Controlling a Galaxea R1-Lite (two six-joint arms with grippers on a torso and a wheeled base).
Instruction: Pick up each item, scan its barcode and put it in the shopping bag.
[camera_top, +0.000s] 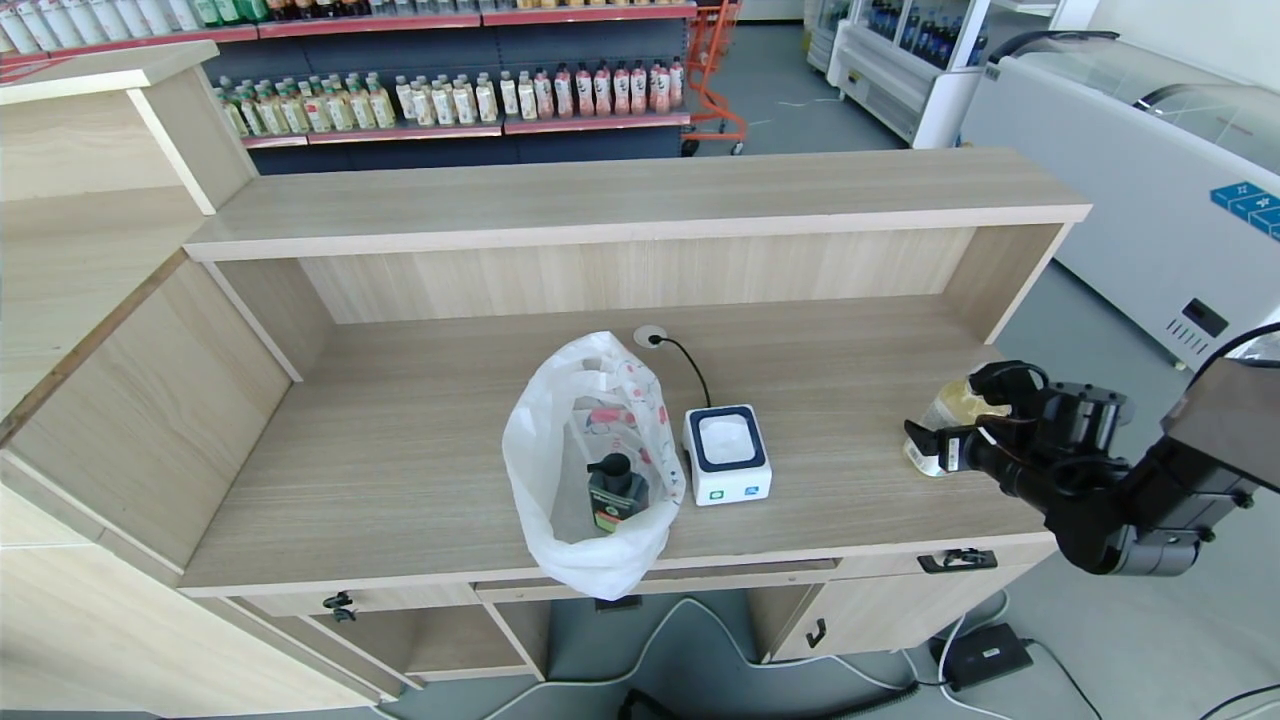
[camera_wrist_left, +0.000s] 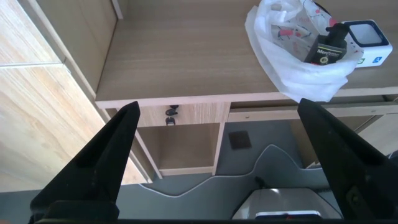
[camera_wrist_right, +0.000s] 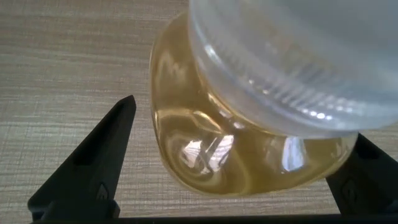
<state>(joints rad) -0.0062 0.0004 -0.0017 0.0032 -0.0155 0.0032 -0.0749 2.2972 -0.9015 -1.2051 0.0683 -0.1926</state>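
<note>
Bottle of clear plastic (camera_top: 938, 412) with amber liquid and a ribbed translucent cap stands near the right end of the pale wooden checkout counter (camera_top: 400, 430). The right gripper (camera_top: 958, 412) straddles it, black fingers spread on either side; in the right wrist view a strip of counter shows between one finger (camera_wrist_right: 93, 168) and the bottle wall, so the pincer is apart, not clamped. Well to the bottle's left sits a white square barcode scanner with a dark-framed window (camera_top: 727, 452), its black cable (camera_top: 690, 365) running back to a round port in the counter. Just beside the scanner stands a white plastic shopping bag (camera_top: 522, 440), mouth open, with a dark pump-top bottle (camera_top: 615, 490) inside. The left gripper (camera_wrist_left: 217, 106) hangs off the counter's front edge, left of the bag, fingers wide apart and holding nothing.
</note>
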